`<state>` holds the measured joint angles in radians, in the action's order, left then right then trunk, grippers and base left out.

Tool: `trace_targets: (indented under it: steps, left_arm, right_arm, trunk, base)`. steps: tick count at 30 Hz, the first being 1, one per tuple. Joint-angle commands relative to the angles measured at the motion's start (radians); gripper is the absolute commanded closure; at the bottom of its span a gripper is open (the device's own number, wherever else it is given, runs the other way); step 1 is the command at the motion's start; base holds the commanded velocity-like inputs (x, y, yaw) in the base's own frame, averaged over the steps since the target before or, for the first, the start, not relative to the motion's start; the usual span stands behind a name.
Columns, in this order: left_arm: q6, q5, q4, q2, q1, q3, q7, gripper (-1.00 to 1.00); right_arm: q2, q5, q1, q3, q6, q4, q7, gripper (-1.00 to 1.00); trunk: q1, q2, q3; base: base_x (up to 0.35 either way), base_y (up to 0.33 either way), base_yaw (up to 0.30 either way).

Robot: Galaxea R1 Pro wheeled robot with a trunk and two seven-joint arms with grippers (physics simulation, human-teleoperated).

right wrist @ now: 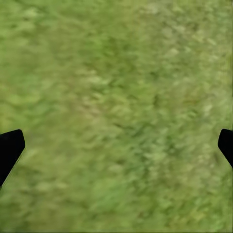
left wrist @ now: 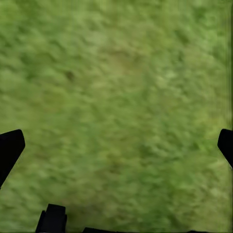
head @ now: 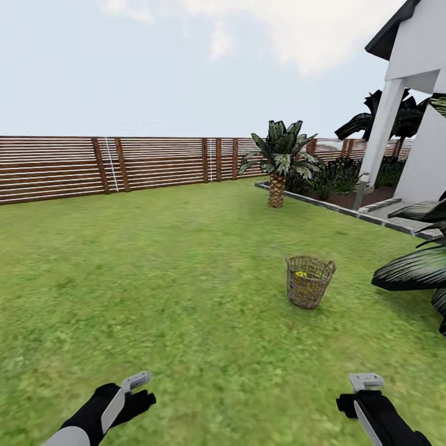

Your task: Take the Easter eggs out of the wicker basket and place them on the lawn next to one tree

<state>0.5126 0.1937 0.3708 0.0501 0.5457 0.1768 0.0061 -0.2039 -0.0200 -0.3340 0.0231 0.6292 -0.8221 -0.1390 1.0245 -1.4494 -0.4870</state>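
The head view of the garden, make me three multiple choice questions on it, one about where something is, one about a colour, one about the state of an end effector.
1. Where does the wicker basket stand?
A. on the lawn, ahead and right of centre
B. on the paving by the house
C. against the fence

2. What colour shows inside the basket?
A. purple
B. yellow
C. white

3. How are the left end effector and right end effector in the wrist views?
A. both shut on eggs
B. one grips the basket handle
C. both open, with bare grass between the fingertips

Answers:
1. A, the basket sits upright on grass, nearer than the short palm and well clear of the fence.
2. B, a small yellow patch shows through the rim, too small to count eggs.
3. C, each wrist view has dark fingertips at opposite edges and nothing between them.
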Motion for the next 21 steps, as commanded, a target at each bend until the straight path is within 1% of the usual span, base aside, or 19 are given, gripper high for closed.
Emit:
trace_targets:
  steps: [1, 15, 16, 21]
  left_arm:
    - [0.0, 0.006, 0.001, 0.0, 0.0, 0.005, 0.0, -1.0]
    - [-0.078, 0.005, 0.0, -0.001, 0.0, 0.004, -0.001, -1.0]
    - [-0.097, 0.006, -0.001, -0.001, 0.0, 0.004, -0.001, -1.0]
    - [-0.097, 0.006, -0.003, -0.001, 0.0, 0.004, 0.0, -1.0]
  right_arm:
    - [0.0, -0.003, 0.0, -0.001, 0.005, -0.001, -0.004, -1.0]
    - [0.0, -0.005, 0.0, -0.001, 0.004, -0.002, -0.004, -1.0]
    - [0.001, -0.005, 0.0, -0.001, 0.004, -0.002, -0.004, -1.0]
    - [0.002, -0.005, 0.0, -0.002, 0.003, -0.002, -0.004, -1.0]
  trunk:
    - [0.001, -0.001, -0.001]
    - [0.001, -0.001, -0.001]
    - [0.001, -0.001, -0.001]
    - [0.001, -0.001, -0.001]
  base:
    - [0.316, 0.0, 0.0]
    - [0.342, 0.0, 0.0]
    - [0.345, 0.0, 0.0]
    - [0.345, 0.0, 0.0]
